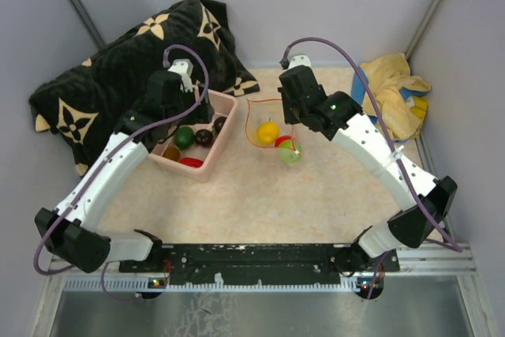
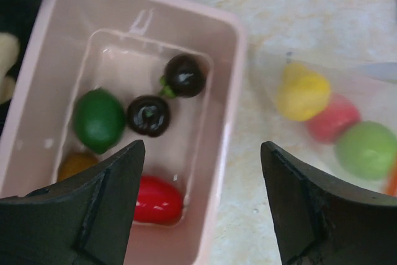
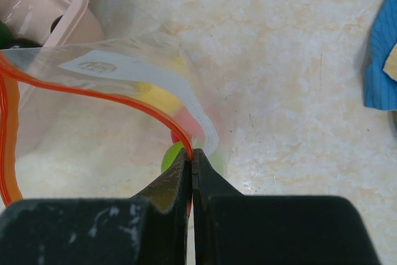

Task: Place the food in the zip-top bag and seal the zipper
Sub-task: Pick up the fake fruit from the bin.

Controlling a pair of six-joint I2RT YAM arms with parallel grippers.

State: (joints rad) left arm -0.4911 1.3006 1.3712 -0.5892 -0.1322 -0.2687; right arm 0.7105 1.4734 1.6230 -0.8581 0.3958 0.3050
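The left arm point(image 1: 110, 171) is stretched over the pink tub point(image 2: 223, 35), the left gripper point(image 2: 201, 153) spread and empty above the food point(image 2: 99, 119) there. The right arm point(image 1: 379, 151) is bent inward, the right gripper point(image 3: 192, 153) pinched on the zipper point(image 3: 111, 94) of the zip-top bag point(image 3: 93, 134), beside the tub.

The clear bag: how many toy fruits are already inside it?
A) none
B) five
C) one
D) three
D: the left wrist view shows a yellow piece, a red piece and a green piece through the plastic of the bag, beside the pink tub.
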